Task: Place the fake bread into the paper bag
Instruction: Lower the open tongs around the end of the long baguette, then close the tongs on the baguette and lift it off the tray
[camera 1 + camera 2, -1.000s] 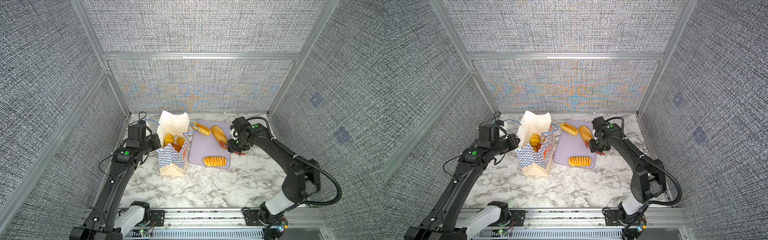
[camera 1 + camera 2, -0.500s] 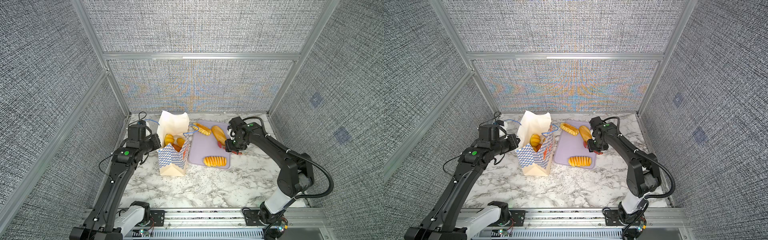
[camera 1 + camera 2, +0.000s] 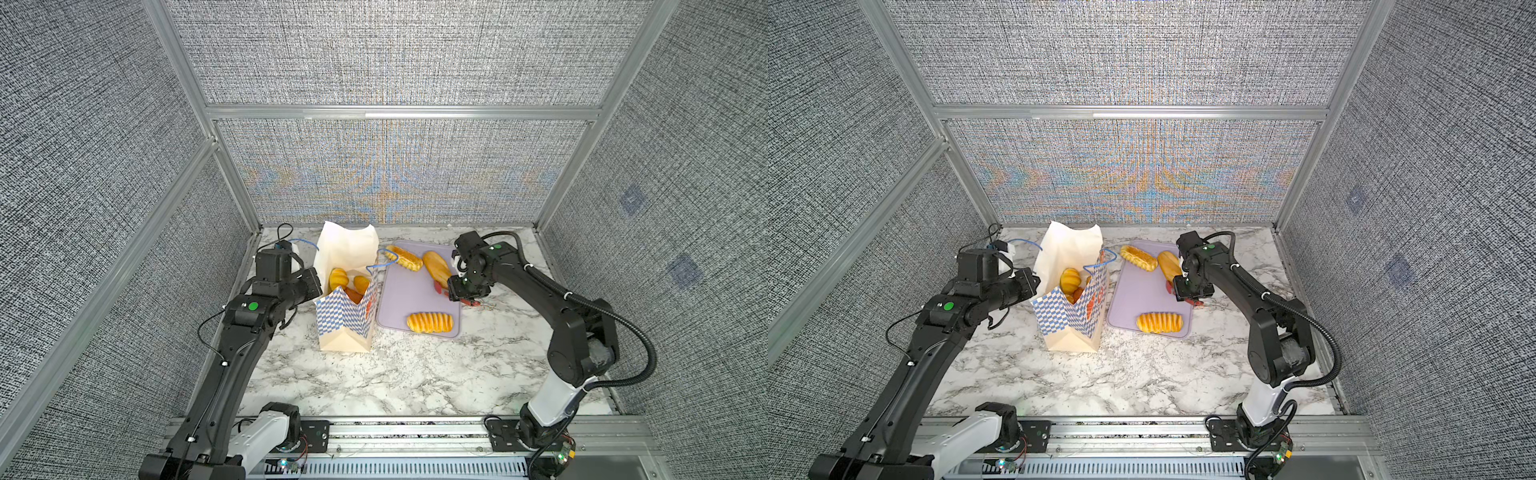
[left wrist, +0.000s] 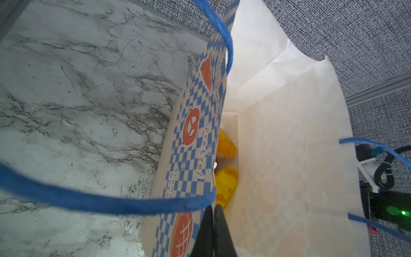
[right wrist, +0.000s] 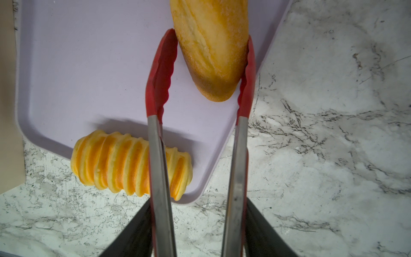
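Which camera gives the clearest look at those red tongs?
The right wrist view: the red tongs fill it, both tips flanking the long loaf. In both top views the right gripper hides all but small red bits. The left wrist view shows none of them.

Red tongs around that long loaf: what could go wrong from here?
1. The red tongs bracket only the long loaf's end, so it might slip or droop when lifted.
2. One tong arm passes by the ribbed roll at the lavender tray's edge and could nudge it off.
3. The left fingers pinch the paper bag's rim; the loaf might snag a blue cord handle.
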Action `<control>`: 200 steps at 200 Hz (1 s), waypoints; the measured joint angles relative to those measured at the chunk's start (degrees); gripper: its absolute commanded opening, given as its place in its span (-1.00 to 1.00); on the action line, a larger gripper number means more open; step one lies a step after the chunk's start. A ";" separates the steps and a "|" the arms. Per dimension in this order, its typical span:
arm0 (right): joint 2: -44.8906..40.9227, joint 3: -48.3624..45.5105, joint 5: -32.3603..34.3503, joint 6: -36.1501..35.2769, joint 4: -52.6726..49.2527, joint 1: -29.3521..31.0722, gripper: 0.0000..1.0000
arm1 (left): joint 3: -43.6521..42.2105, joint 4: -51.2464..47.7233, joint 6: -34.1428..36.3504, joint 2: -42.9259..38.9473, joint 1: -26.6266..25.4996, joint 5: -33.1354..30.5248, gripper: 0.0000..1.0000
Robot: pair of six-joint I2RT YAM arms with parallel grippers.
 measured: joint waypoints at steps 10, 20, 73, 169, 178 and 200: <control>0.00 0.00 0.02 0.00 0.00 -0.02 0.06 | 0.09 -0.04 0.00 0.07 0.00 0.00 -0.95; 0.02 0.00 0.07 0.00 0.00 -0.04 -0.01 | 0.24 -0.07 0.02 0.17 0.00 0.00 -0.96; -0.13 -0.15 0.22 0.07 0.00 -0.04 -0.16 | 0.57 -0.37 0.02 0.61 0.00 0.02 -0.96; -4.79 -2.05 0.17 0.26 -0.22 -0.04 -0.26 | 0.98 -0.66 0.02 0.63 0.00 0.00 -0.96; -5.20 -2.08 0.17 0.28 -0.22 -0.04 -0.26 | 0.98 -0.66 0.02 0.63 0.00 0.00 -0.96; -6.16 -2.08 0.15 0.46 -0.22 -0.04 -0.27 | 1.03 -0.66 0.02 0.63 0.00 0.00 -0.95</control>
